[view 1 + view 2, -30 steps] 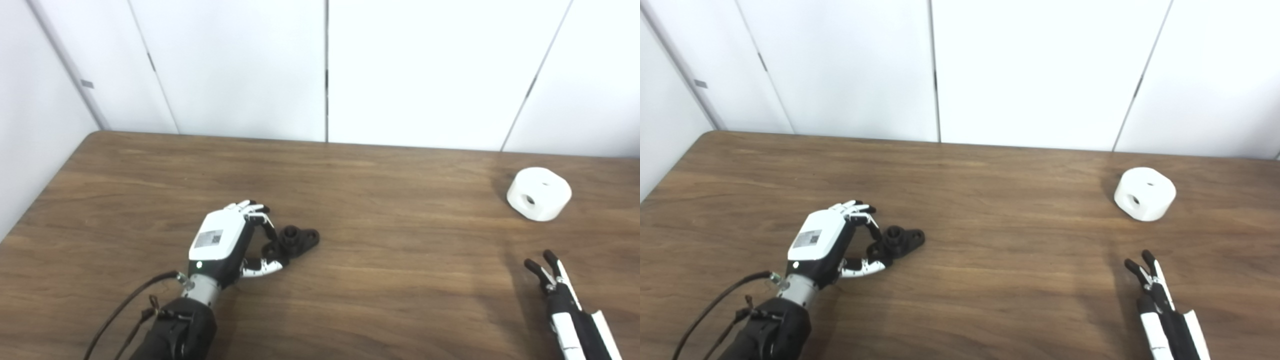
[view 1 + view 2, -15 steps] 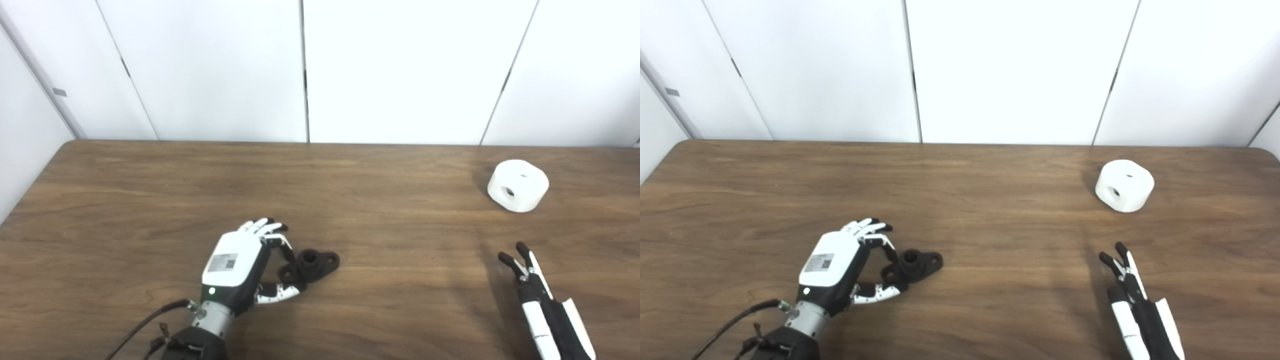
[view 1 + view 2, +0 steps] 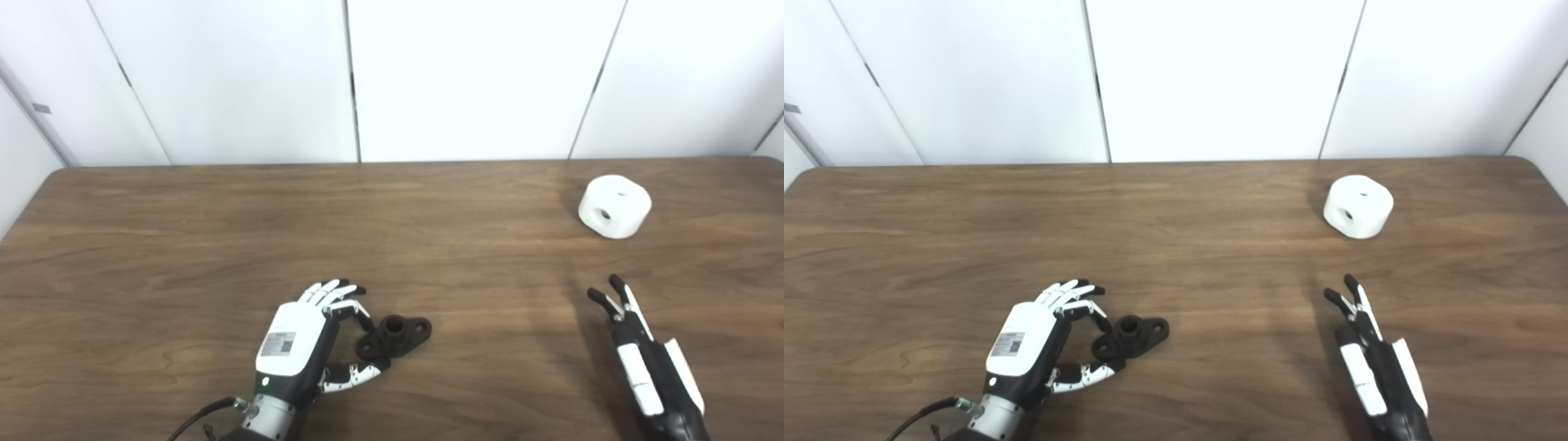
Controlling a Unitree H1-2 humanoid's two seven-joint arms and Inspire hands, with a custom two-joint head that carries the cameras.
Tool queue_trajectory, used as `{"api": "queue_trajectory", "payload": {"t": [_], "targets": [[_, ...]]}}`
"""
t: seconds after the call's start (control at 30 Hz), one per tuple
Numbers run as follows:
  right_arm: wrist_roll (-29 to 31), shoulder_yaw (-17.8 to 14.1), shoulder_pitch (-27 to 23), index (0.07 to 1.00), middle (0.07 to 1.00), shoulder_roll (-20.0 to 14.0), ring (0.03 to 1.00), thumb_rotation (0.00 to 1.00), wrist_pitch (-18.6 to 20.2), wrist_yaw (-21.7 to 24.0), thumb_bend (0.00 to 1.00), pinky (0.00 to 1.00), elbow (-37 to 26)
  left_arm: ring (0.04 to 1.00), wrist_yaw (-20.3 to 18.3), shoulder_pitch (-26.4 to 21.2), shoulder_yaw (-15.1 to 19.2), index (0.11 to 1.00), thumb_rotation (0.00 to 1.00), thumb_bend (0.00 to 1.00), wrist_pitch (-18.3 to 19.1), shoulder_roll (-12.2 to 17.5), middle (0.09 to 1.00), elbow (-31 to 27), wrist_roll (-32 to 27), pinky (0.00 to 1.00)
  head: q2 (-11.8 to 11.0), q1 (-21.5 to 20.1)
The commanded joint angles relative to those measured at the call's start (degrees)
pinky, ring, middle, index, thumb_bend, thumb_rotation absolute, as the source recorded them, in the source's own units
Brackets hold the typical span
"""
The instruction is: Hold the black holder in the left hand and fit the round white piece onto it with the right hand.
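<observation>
**Q:** Black holder (image 3: 395, 335): position and contact status?

**A:** It lies flat on the wooden table (image 3: 184, 245), near the front edge, left of centre. The left hand (image 3: 306, 340) is cupped around its left end, fingers (image 3: 343, 306) curled above it and thumb (image 3: 352, 375) below. The fingers are partly spread. Thumb tip sits just beside the holder's flange; whether it touches cannot be determined. The holder is not lifted.

**Q:** Right hand (image 3: 643, 361)?

**A:** It is positioned low over the table at the right, seen edge-on, fingers extended forward and close together, holding nothing. It is well apart from the round white piece (image 3: 614, 206).

**Q:** Location of that piece?

**A:** Far right of the table, towards the back edge, resting with one hole facing up and one facing the front.

**Q:** Surroundings?

**A:** White wall panels (image 3: 465, 73) with dark vertical seams stand behind the table.
</observation>
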Motion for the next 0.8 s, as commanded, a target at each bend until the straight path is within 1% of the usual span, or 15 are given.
{"api": "queue_trajectory", "payload": {"t": [0.0, 0.13, 0.27, 0.4, 0.43, 0.5, 0.63, 0.67, 0.7, 0.77], "targets": [[-0.05, 0.81, 0.91, 1.000, 0.915, 0.22, 0.981, 1.00, 1.44, 0.99, 0.57, 1.00, -0.87, 0.882, -1.49, 1.28, -1.95, 0.488, 0.04, 0.52, -1.70, -0.27, 0.814, 0.79, 1.46, 0.91, 0.07, -0.01], [-0.16, 0.82, 0.96, 1.000, 0.923, 0.08, 0.985, 1.00, 2.44, 1.07, 0.59, 1.00, -1.46, 0.882, -1.67, 1.52, -2.50, 0.488, 0.05, 0.52, -1.71, -0.23, 0.815, 0.47, 2.24, 0.91, 0.30, -0.40], [0.08, 0.64, 0.99, 1.000, 0.917, 0.28, 0.985, 1.00, 2.39, 0.81, 0.57, 1.00, -1.67, 0.881, -1.40, 1.90, -2.65, 0.488, 0.04, 0.52, -2.22, -0.30, 0.811, 0.29, 1.75, 0.90, 0.35, -0.42], [1.71, -0.17, 0.97, 1.000, 0.916, 0.48, 0.987, 1.00, 2.59, 0.61, 0.55, 1.00, -2.46, 0.882, -1.46, 2.19, -2.73, 0.488, 0.04, 0.52, -2.47, -0.37, 0.812, 0.09, 1.57, 0.90, 0.33, -0.65], [2.12, -0.53, 0.92, 1.000, 0.918, 0.22, 0.991, 1.00, 3.21, 0.70, 0.54, 1.00, -3.26, 0.880, -1.37, 2.18, -2.74, 0.488, 0.04, 0.52, -2.65, -0.37, 0.812, 0.15, 1.60, 0.90, 0.41, -1.06], [2.58, -1.48, 0.52, 1.000, 0.931, -0.46, 0.999, 1.00, 4.23, 0.71, 0.57, 1.00, -4.76, 0.876, -1.51, 2.10, -2.81, 0.488, 0.04, 0.52, -2.82, -0.33, 0.808, 0.31, 1.79, 0.89, 0.27, -1.32], [1.85, -3.80, -1.12, 1.000, 0.950, -1.80, 1.000, 1.00, 4.68, -0.01, 0.58, 1.00, -6.36, 0.875, -2.17, 2.08, -2.68, 0.488, 0.05, 0.52, -2.77, -0.46, 0.809, 0.66, 1.52, 0.89, 0.19, -1.52], [1.82, -4.41, -1.70, 1.000, 0.955, -2.09, 0.999, 1.00, 5.05, -0.16, 0.56, 1.00, -6.85, 0.876, -2.24, 2.11, -2.60, 0.488, 0.05, 0.52, -2.79, -0.48, 0.809, 0.74, 1.32, 0.89, 0.19, -1.52], [1.77, -4.95, -2.28, 1.000, 0.958, -2.35, 0.997, 0.99, 5.58, -0.22, 0.55, 1.00, -7.37, 0.877, -2.23, 2.11, -2.52, 0.488, 0.05, 0.52, -2.86, -0.48, 0.808, 0.91, 1.11, 0.89, -0.24, -3.25], [1.61, -5.99, -3.57, 1.000, 0.971, -3.16, 0.996, 0.97, 7.06, 0.02, 0.53, 1.00, -8.56, 0.877, -2.29, 2.06, -2.35, 0.488, 0.04, 0.52, -3.05, -0.41, 0.809, 1.17, 0.62, 0.89, -0.34, -3.81]]}}
